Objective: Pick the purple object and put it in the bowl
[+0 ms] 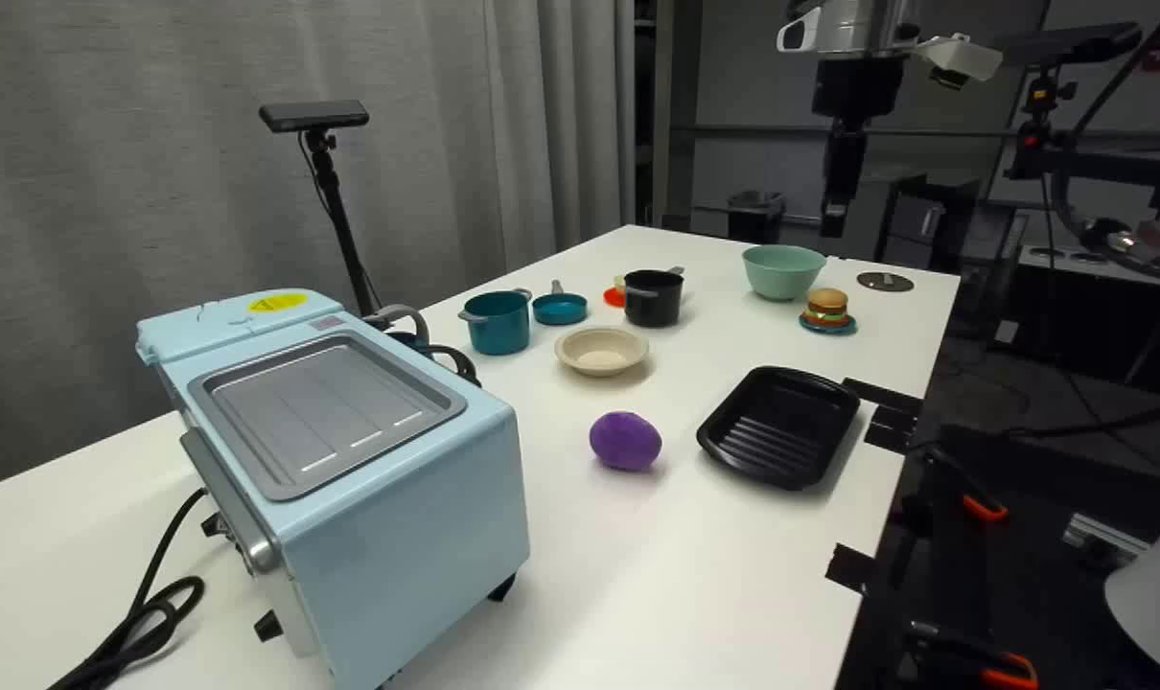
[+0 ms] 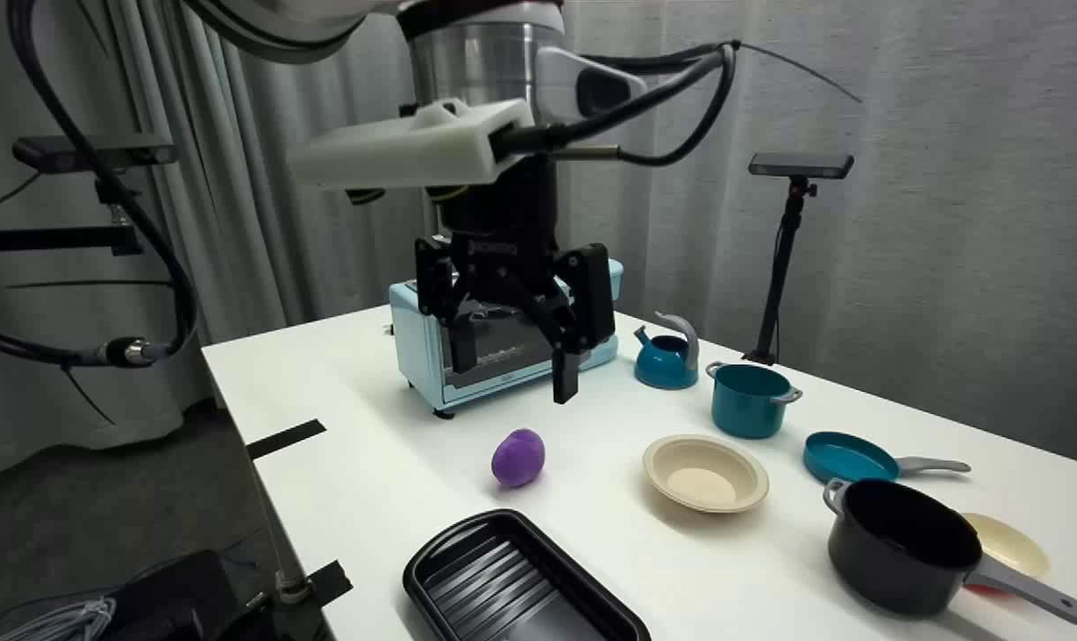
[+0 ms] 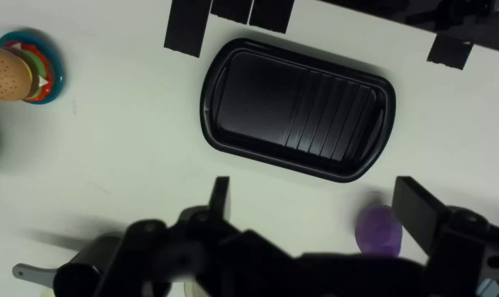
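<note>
Grey curtains back the white table; in an exterior view I have the gripper hanging high and side-on, with the purple object and the bowl resting on the table, lower than the jaws. In an exterior view the gripper's fingers stand wide apart, empty; the purple object shows below their gap, the bowl lower down and to the right of the jaws. My wrist view puts a black tray beyond the jaws and the purple object beside the fingertip at right, partly behind the gripper.
</note>
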`<state>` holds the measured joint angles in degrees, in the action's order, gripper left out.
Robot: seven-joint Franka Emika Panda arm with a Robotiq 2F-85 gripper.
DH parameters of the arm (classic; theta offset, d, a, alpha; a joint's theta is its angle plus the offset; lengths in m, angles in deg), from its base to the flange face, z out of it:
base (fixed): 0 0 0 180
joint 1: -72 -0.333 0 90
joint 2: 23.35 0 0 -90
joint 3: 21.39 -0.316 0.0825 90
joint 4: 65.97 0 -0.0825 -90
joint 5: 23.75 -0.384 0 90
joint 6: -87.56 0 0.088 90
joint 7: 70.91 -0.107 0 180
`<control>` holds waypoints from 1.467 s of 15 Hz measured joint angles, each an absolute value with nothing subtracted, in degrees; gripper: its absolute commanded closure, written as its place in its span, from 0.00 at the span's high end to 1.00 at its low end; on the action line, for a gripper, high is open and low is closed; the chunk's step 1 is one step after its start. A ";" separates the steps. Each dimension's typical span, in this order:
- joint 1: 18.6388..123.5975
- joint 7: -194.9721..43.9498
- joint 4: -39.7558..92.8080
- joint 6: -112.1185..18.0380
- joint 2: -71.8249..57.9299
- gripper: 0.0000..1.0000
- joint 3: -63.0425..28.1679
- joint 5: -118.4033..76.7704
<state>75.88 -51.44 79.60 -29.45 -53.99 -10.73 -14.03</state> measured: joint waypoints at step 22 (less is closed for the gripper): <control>72.62 -50.68 77.07 -30.93 -45.67 1.00 -11.27 -19.81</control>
